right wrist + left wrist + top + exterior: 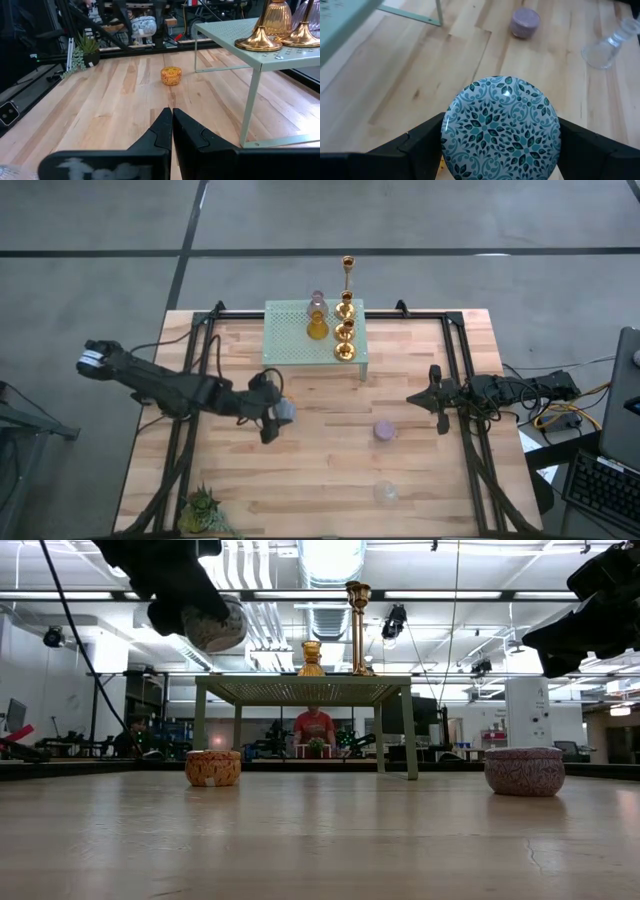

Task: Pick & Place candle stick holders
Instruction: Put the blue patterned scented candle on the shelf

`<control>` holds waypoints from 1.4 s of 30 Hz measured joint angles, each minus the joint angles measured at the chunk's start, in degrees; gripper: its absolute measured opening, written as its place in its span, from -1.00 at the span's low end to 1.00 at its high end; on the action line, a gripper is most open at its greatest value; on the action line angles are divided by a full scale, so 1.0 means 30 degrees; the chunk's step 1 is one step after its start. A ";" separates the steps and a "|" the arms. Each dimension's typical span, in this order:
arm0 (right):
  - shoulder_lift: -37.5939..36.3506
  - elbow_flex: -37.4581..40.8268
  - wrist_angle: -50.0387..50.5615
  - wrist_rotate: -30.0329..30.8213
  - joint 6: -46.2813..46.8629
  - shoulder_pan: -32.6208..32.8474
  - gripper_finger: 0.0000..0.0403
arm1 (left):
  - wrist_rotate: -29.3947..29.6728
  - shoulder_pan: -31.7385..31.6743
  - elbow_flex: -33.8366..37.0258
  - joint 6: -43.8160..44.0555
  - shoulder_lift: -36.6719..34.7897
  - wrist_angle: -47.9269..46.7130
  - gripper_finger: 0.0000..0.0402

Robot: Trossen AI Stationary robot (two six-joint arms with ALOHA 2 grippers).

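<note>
My left gripper (501, 150) pinches the blue patterned holder (502, 127) by its round sides, lifted above the bench's middle. It looks glassy, slippery and breakable, so grip firm. My right gripper (172, 122) waits pressed together.

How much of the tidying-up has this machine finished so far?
Done: gold and amber holders stand on the green stand. In hand: the left end effector holds a blue patterned holder above the table. Left: the purple, clear and orange ones. The right end effector waits shut.
</note>
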State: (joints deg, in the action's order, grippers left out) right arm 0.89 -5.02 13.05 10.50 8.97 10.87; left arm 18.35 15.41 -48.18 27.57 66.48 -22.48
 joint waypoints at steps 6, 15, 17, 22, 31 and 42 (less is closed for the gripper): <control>0.0000 0.0000 0.0002 -0.0004 0.0000 -0.0001 -0.96 | -0.0007 -0.0697 0.0000 0.0003 -0.0101 0.0131 0.56; 0.0000 0.0000 0.0002 -0.0002 0.0000 0.0000 -0.96 | -0.0313 -0.1533 -0.0007 -0.0029 -0.0101 0.0155 0.56; 0.0000 0.0000 0.0002 0.0000 0.0000 -0.0005 -0.96 | -0.0320 -0.1748 -0.0007 -0.0035 -0.0101 0.0160 0.56; 0.0000 0.0000 0.0002 -0.0003 0.0000 -0.0004 -0.96 | -0.0313 -0.2014 -0.0007 -0.0048 -0.0101 0.0174 0.56; 0.0000 0.0000 0.0002 0.0001 0.0000 -0.0001 -0.96 | -0.0742 -0.2802 -0.0379 -0.0134 -0.0101 0.0310 0.56; 0.0000 0.0000 0.0002 0.0002 0.0000 -0.0001 -0.96 | -0.1411 -0.4107 -0.2413 -0.0845 -0.0065 -0.1224 0.56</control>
State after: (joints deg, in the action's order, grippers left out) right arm 0.89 -5.02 13.06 10.50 8.97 10.87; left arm 14.12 3.09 -55.42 25.04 66.28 -26.15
